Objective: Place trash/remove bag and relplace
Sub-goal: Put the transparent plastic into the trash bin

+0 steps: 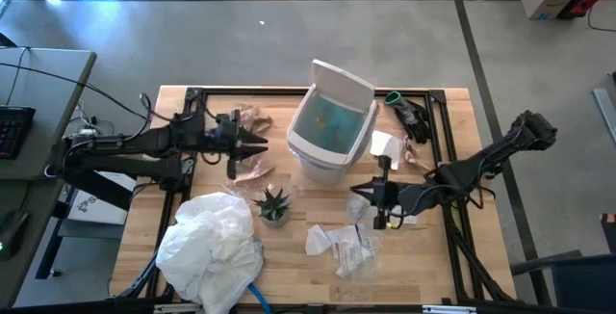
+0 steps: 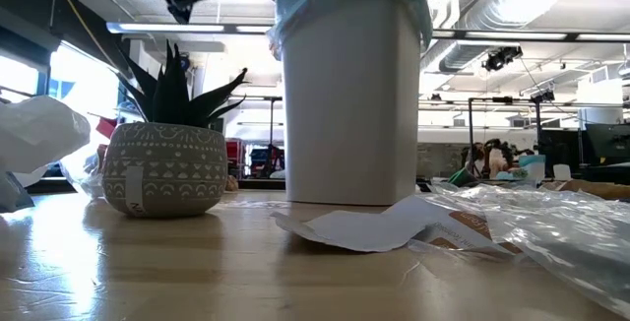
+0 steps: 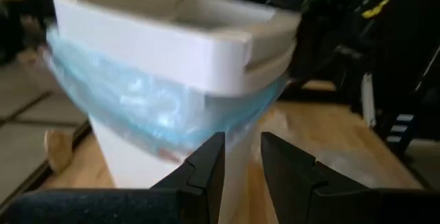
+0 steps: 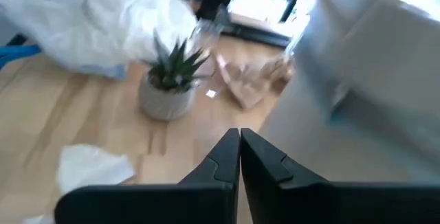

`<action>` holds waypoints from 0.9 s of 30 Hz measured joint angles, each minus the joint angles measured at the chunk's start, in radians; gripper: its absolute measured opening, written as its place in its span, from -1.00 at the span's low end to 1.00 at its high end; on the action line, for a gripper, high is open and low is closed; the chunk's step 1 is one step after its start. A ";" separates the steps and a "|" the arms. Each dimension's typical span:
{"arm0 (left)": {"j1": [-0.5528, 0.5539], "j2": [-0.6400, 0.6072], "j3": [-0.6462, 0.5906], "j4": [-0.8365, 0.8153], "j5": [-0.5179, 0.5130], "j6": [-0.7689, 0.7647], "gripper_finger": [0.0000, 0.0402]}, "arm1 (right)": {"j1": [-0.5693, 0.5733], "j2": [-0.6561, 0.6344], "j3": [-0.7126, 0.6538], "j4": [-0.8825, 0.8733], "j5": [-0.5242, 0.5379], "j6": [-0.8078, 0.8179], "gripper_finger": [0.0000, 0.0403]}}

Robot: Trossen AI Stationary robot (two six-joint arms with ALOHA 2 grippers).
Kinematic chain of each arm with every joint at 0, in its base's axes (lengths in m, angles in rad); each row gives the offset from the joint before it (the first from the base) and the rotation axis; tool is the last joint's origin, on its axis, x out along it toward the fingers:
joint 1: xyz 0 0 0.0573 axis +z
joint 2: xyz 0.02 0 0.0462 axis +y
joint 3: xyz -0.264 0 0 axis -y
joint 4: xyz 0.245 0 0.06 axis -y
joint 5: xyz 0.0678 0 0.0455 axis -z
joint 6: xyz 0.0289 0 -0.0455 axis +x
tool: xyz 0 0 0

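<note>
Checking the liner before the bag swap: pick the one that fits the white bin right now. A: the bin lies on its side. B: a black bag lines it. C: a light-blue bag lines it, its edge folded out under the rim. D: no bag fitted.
C: the left wrist view shows the light-blue bag hanging out below the rim of the upright white bin.

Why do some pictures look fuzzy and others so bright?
Low view: bright windows behind leave the potted plant dark, and the white paper scrap up close is soft. Left wrist view: the white bin and its blue bag are smeared. Right wrist view: everything is blurry, with glare by the crumpled white plastic.
</note>
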 joint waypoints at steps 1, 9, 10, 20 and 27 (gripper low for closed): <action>-0.009 -0.010 -0.005 0.009 0.000 0.020 -0.61 | 0.003 -0.006 0.008 0.002 0.008 -0.001 -1.00; -0.099 -0.065 -0.032 0.103 -0.001 0.164 -0.61 | 0.050 -0.175 -0.063 0.214 -0.161 -0.075 -1.00; -0.104 -0.066 -0.031 0.106 -0.001 0.162 -0.61 | 0.053 -0.205 -0.083 0.225 -0.175 -0.066 -1.00; -0.122 -0.064 -0.031 0.006 0.057 0.070 -0.61 | 0.066 -0.310 -0.320 0.262 -0.144 0.362 -1.00; -0.121 -0.063 -0.031 -0.075 0.087 0.007 -0.58 | 0.066 -0.241 -0.292 0.192 -0.123 0.540 -0.83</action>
